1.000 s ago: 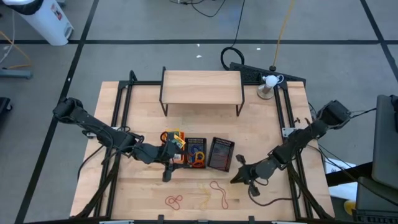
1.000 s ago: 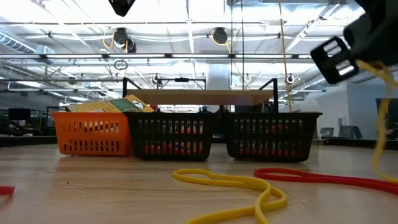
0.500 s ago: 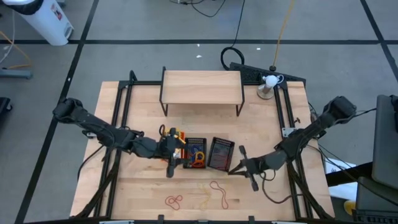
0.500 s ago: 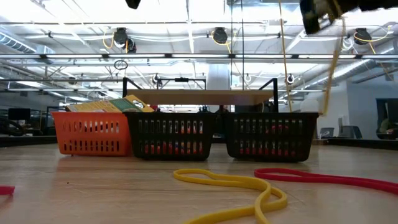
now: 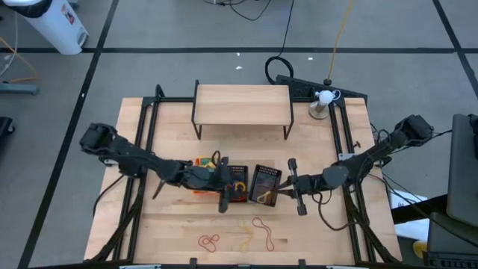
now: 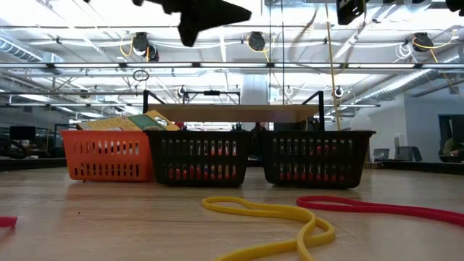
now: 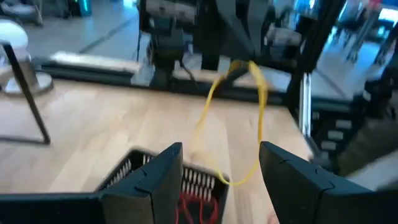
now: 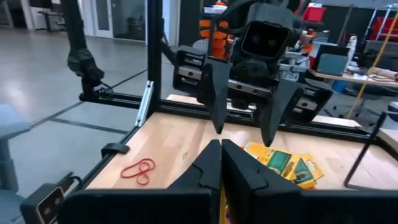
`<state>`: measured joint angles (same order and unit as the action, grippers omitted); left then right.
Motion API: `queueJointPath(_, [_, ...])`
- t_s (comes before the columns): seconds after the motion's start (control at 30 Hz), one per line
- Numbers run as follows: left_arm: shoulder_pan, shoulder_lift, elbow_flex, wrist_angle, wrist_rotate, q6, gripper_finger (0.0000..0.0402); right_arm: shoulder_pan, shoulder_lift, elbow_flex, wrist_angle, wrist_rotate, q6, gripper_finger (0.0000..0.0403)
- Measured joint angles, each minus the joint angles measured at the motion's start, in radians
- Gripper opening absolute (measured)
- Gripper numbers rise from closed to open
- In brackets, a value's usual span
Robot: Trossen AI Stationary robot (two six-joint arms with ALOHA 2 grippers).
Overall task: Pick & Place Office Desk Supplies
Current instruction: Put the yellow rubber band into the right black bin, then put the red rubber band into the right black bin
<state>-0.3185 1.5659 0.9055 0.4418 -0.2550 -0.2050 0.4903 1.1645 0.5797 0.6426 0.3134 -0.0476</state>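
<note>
Three small mesh bins sit in a row on the light wooden worktop, in front of the light wooden shelf with black legs. The middle black mesh bin serves as the landmark. Touching it on the left arm's side is the orange mesh bin, filled with yellow-and-green rectangular packs; touching it on the other side is the second black mesh bin.

The left gripper hangs over the middle black bin, its fingers spread wide with nothing between them. The right gripper hangs over the second black bin, facing the left one — its fingers are pressed together on a thin yellow rubber-band loop, which dangles from them above that bin's rim.

Red bands lie inside the middle black bin, seen through its mesh in the low view.

On the bare worktop, on the side of the middle black bin away from the shelf, several loose loops lie well apart from the bins: a second yellow rubber-band loop, a long red rubber-band loop just beside it, and a small red loop off toward the left arm's side.
</note>
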Motion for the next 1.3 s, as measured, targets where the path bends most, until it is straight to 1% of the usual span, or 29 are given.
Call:
queueJointPath(0.07, [0.01, 0.031, 0.009, 0.054, 0.0, 0.001, 0.0209, -0.006, 0.0, 0.0, -0.001, 0.0, 0.0, 0.0])
queueJointPath(0.13, [0.017, 0.056, 0.026, 0.065, 0.003, 0.001, 0.0209, -0.012, 0.0, 0.0, -0.002, 0.0, -0.002, 0.0])
queueJointPath(0.23, [0.026, 0.095, 0.07, 0.079, 0.039, 0.001, 0.0209, -0.02, 0.0, 0.0, 0.002, -0.001, -0.002, 0.0])
queueJointPath(0.33, [0.031, 0.143, 0.126, 0.081, 0.1, 0.012, 0.0209, -0.029, 0.0, 0.0, 0.003, -0.003, -0.002, 0.0])
queueJointPath(0.43, [0.031, 0.18, 0.177, 0.066, 0.126, 0.037, 0.0209, -0.033, 0.0, 0.0, -0.005, -0.003, -0.002, 0.0])
queueJointPath(0.57, [0.032, 0.18, 0.231, -0.009, 0.124, 0.073, 0.0209, -0.033, -0.001, 0.0, -0.05, -0.002, -0.002, 0.0])
queueJointPath(0.67, [0.033, 0.156, 0.257, -0.105, 0.119, 0.099, 0.0209, -0.039, 0.0, 0.0, -0.068, -0.002, 0.003, 0.0])
queueJointPath(0.77, [0.032, 0.106, 0.263, -0.231, 0.096, 0.108, 0.0209, -0.046, -0.001, 0.0, -0.087, -0.002, 0.02, 0.0])
queueJointPath(0.87, [0.034, 0.059, 0.266, -0.365, 0.062, 0.104, 0.0209, -0.055, 0.0, 0.0, -0.15, -0.008, 0.04, 0.0])
queueJointPath(0.97, [0.034, 0.019, 0.265, -0.448, 0.027, 0.098, 0.0209, -0.061, 0.006, 0.0, -0.2, -0.009, 0.063, 0.0003])
queueJointPath(1.07, [0.034, -0.01, 0.265, -0.468, 0.01, 0.099, 0.0209, -0.069, 0.023, 0.0, -0.207, 0.0, 0.086, 0.0023])
queueJointPath(1.13, [0.034, -0.021, 0.265, -0.482, 0.011, 0.114, 0.0209, -0.079, 0.033, 0.0, -0.198, 0.0, 0.088, 0.0045])
queueJointPath(1.3, [0.034, -0.023, 0.265, -0.474, 0.011, 0.155, 0.0209, -0.121, 0.053, 0.0, -0.199, 0.001, 0.126, 0.012])
